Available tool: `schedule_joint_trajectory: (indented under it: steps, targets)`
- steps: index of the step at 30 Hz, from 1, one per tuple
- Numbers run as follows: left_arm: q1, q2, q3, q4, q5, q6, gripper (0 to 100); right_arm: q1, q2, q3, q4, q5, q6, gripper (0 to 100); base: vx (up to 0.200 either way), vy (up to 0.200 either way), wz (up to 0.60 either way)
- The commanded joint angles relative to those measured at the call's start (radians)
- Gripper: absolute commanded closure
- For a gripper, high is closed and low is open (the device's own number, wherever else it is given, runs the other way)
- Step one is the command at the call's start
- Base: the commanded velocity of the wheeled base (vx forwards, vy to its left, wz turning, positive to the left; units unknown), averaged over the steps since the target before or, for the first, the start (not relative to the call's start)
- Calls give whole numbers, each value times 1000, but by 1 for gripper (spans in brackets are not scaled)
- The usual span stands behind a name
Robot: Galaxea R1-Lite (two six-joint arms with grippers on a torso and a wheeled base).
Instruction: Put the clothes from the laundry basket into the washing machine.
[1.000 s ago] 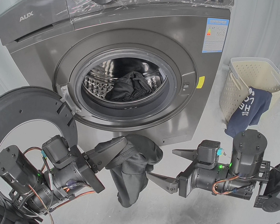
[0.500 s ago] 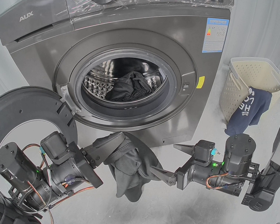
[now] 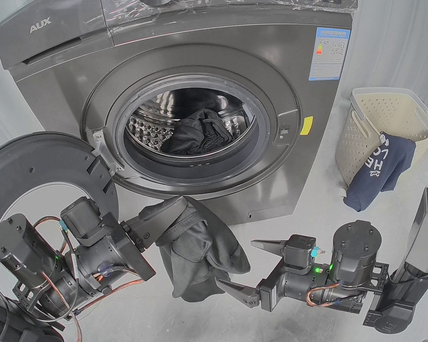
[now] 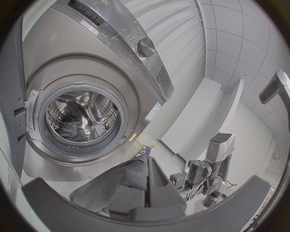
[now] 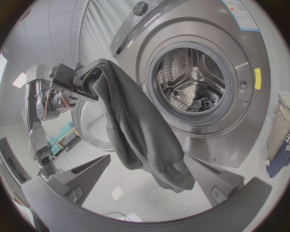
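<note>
While the left gripper (image 3: 167,217) clamps its upper fold with the jaws closed on the cloth, the dark grey garment (image 3: 199,249) hangs free in front of the washing machine (image 3: 181,53), below the lower rim of the drum opening and above the floor (image 3: 143,341). The right gripper (image 3: 243,264) sits just to the right of the garment's lower end, jaws spread wide and holding nothing.

The round door (image 3: 25,169) is swung fully open to the robot's left, behind the left arm. Black clothes (image 3: 198,132) lie in the steel drum. To the robot's right, beside the machine, stands a cream perforated laundry basket (image 3: 392,112), with a navy garment with white print (image 3: 379,169) draped over its near rim.

The right wrist view shows the garment's hem between that gripper's two fingers (image 5: 90,172) and overlapping the ribbed pad of one; whether it touches cannot be told. It also shows a white paper scrap (image 5: 117,193) on the floor. The left wrist view shows the closed finger pair at the fold (image 4: 120,178) and a tiled ceiling (image 4: 241,36).

The floor is smooth, glossy grey. White curtains (image 3: 403,21) hang behind the machine.
</note>
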State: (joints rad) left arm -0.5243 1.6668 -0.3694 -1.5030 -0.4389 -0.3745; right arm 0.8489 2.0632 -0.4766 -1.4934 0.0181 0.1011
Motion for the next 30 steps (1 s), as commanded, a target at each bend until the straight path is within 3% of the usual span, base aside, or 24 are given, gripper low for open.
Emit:
schedule_joint_trajectory:
  steps: [1, 14, 17, 26, 30]
  targets:
    - [0, -7, 4, 0, 0, 0, 100, -8, 44, -43, -2, -4, -4, 0, 0, 0, 0]
    - [1, -9, 1, 1, 6, -1, 100, -36, 137, -174, -1, -10, -7, 0, 0, 0, 0]
    - [0, -12, 4, 1, 6, -7, 100, -64, 147, -217, 1, -32, -7, 0, 0, 0, 0]
    - [-2, -15, 10, 1, 6, -11, 100, -174, 54, -165, 1, -32, -17, 0, 0, 0, 0]
    - [-5, -13, 9, 0, 6, -11, 100, -183, 26, -119, -1, -32, -18, 0, 0, 0, 0]
